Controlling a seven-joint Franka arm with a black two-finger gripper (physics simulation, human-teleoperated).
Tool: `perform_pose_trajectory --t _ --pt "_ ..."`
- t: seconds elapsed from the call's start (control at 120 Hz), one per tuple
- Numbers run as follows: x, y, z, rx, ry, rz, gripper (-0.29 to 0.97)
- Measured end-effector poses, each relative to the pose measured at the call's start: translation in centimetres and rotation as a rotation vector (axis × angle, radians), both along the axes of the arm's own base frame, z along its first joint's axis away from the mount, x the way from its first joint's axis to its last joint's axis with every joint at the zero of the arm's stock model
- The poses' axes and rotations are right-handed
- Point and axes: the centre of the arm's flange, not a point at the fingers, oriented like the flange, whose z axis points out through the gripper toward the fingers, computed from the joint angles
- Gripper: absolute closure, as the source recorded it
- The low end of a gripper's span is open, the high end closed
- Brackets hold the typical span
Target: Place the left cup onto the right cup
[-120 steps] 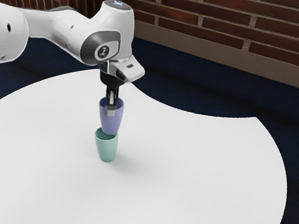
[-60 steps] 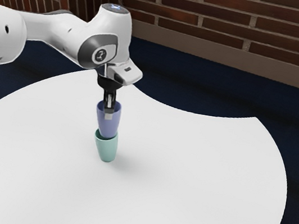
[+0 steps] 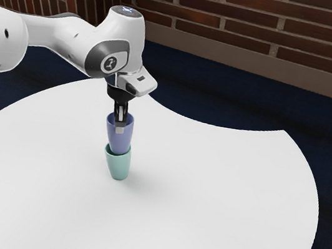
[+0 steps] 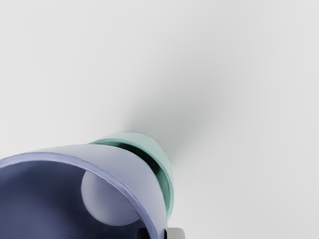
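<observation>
The gripper (image 3: 121, 119) is pinching the rim wall of the lavender cup (image 3: 118, 137), its fingers nearly together, one inside the cup and one outside. Over the past second the arm has been lowering this cup, and its base is now sitting deeper in the mouth of the teal cup (image 3: 118, 165), which is standing on the white table (image 3: 224, 197) toward ten o'clock from the table's middle. The stacking is looking nearly done, with release likely remaining
</observation>
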Motion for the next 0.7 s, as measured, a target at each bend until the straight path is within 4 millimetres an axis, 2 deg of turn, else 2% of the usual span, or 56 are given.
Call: perform_pose_trajectory --t 0.033,0.208,0.317,0.483,0.7 --pt "0.00 0.03 0.02 0.000 0.000 0.001 0.75" --pt "-0.03 0.14 0.06 -0.003 0.000 0.003 0.37" --pt "-0.05 0.18 0.15 -0.004 0.000 0.002 0.22" --pt "-0.06 0.19 0.17 -0.004 0.000 0.001 0.10" --pt "-0.05 0.18 0.14 -0.003 0.001 -0.001 0.04"
